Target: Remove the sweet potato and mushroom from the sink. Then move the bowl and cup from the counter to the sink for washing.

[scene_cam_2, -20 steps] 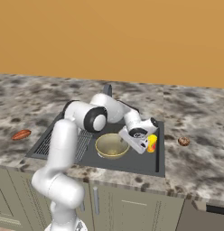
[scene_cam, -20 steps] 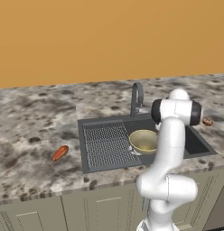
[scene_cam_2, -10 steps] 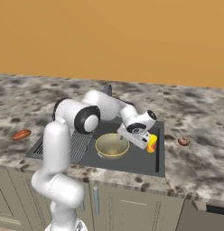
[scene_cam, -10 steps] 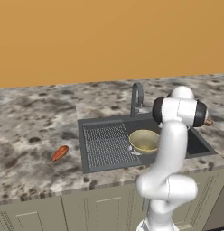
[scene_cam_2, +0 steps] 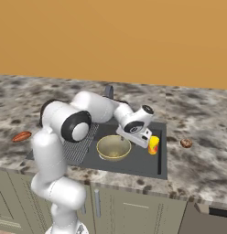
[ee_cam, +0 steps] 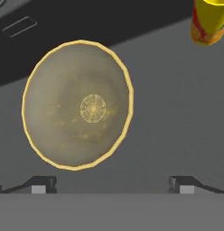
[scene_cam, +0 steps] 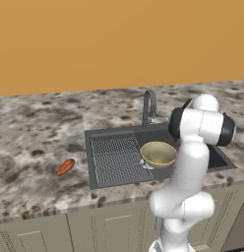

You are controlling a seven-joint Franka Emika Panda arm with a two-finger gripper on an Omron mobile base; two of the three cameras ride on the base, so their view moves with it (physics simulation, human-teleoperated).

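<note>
Two-finger gripper (ee_cam: 112, 184) lifted clear of bright yellow cylindrical cup (scene_cam_2: 154, 145), jaws spread wide and empty, shallow tan-gold bowl (scene_cam_2: 114, 147) at cup's nine o'clock in dark grey sink (scene_cam_2: 162, 151).

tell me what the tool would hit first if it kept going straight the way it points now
Probably the bare dark grey sink floor, just beside the wide tan-gold bowl. The open tool has empty fingertips, and the bowl's rim sits close to that line, so depth is uncertain.

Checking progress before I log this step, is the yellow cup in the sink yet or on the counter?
In the sink. The cup stands upright on the dark floor of the sink, beside the bowl.
</note>
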